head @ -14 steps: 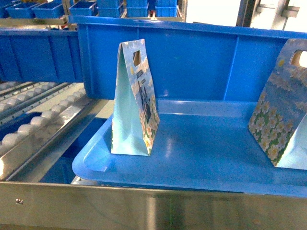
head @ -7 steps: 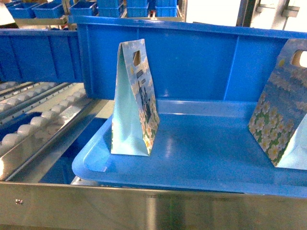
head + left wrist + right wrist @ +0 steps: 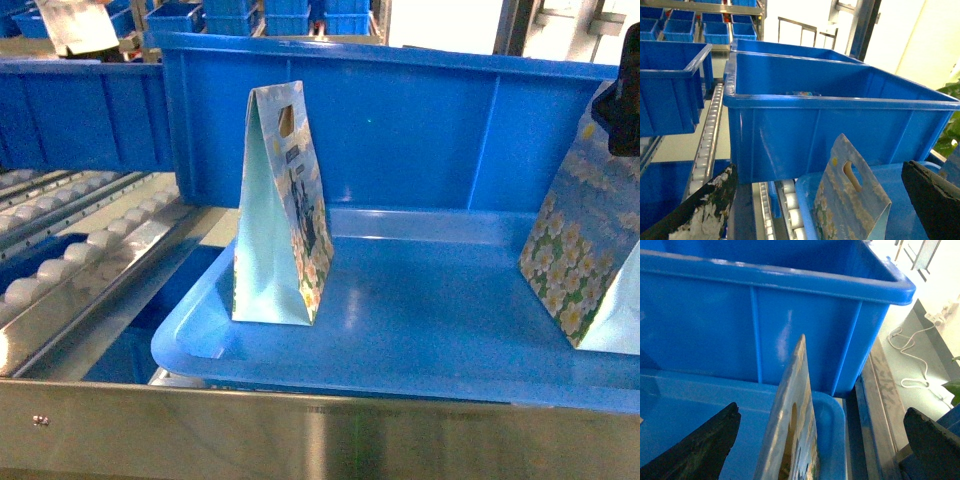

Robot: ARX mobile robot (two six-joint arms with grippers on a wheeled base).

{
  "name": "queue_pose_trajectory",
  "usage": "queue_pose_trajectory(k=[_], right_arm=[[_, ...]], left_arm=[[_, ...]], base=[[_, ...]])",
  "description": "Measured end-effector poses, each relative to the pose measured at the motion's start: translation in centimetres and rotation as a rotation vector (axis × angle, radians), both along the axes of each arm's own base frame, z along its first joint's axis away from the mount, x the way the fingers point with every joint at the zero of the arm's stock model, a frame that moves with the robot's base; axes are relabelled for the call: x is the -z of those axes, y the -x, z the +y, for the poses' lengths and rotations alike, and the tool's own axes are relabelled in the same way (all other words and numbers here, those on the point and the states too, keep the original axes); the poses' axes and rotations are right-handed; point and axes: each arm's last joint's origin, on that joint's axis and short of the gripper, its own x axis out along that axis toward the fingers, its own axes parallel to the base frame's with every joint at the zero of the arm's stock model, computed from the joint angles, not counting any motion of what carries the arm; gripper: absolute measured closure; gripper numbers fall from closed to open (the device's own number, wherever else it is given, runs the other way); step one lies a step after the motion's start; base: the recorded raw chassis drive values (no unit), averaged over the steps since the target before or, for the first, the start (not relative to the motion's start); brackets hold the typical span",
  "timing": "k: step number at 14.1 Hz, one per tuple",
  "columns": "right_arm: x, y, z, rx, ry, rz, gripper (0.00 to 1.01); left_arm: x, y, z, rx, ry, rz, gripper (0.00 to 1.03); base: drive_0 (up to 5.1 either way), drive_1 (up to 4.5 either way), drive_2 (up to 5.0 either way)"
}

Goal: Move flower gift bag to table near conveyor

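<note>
Flower gift bag (image 3: pixel 790 425) stands between open right jaws.

Warehouse or factory picking area, judged from the storage and handling gear. Sloping conveyor (image 3: pixel 75 250) lanes of small white rollers in shiny steel rails are seen to the left of the right claw (image 3: pixel 822 445), running under a row of deep blue plastic bins (image 3: pixel 840 125). More small blue bins (image 3: pixel 690 27) are stacked on steel racking in the far background. A shallow blue tray (image 3: pixel 420 330) is set on a brushed steel rack edge (image 3: pixel 300 440), just below the claw. Bare pale floor with a loose white cable (image 3: pixel 912 365) is seen to the claw's right.
</note>
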Motion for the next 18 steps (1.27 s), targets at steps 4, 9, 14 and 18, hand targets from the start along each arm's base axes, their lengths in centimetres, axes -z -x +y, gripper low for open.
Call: queue_pose_trajectory(k=[4, 9, 14, 18], right_arm=[[2.0, -1.2, -0.6, 0.016, -0.046, 0.073, 0.03], [2.3, -0.7, -0.8, 0.022, -0.079, 0.061, 0.31], [2.2, 0.1, -0.6, 0.012, -0.087, 0.037, 0.93], [1.7, 2.2, 0.2, -0.035, -0.112, 0.002, 0.99]], left_arm=[[0.0, 0.0, 0.0, 0.0, 0.0, 0.0, 0.05], [0.0, 0.0, 0.0, 0.0, 0.0, 0.0, 0.05], [0.0, 0.0, 0.0, 0.0, 0.0, 0.0, 0.05], [0.0, 0.0, 0.0, 0.0, 0.0, 0.0, 0.05]], base=[[0.0, 0.0, 0.0], [0.0, 0.0, 0.0], [0.0, 0.0, 0.0], [0.0, 0.0, 0.0]])
